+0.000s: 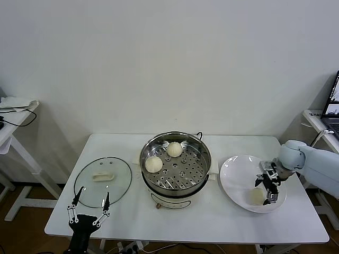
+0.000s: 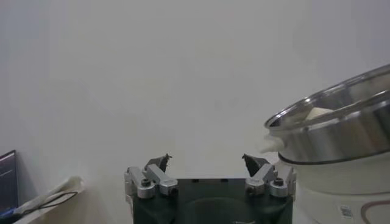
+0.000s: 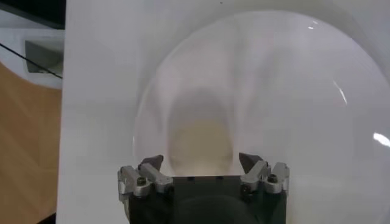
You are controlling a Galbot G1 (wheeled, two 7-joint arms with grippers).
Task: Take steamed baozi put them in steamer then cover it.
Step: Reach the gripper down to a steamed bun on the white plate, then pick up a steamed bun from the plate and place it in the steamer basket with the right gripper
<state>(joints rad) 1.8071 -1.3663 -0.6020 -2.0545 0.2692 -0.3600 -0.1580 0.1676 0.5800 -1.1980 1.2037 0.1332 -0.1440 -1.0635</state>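
Right hand [image 1: 270, 186], fingers spread, hovers over the baozi [image 1: 257, 196] on the plate [image 1: 233, 177] near the surface's right edge; centre, descend, close gently. Left hand [image 1: 89, 207] idles released at the front-left edge.

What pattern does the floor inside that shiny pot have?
The steamer has a shiny metal tray floor dotted with round holes, best seen in the head view.

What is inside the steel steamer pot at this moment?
Two small cream-white dough buns, one on the robot's left and one at the back, sit on the perforated tray floor of the wide shiny stainless-steel steamer. Whatever lies beneath that tray is hidden.
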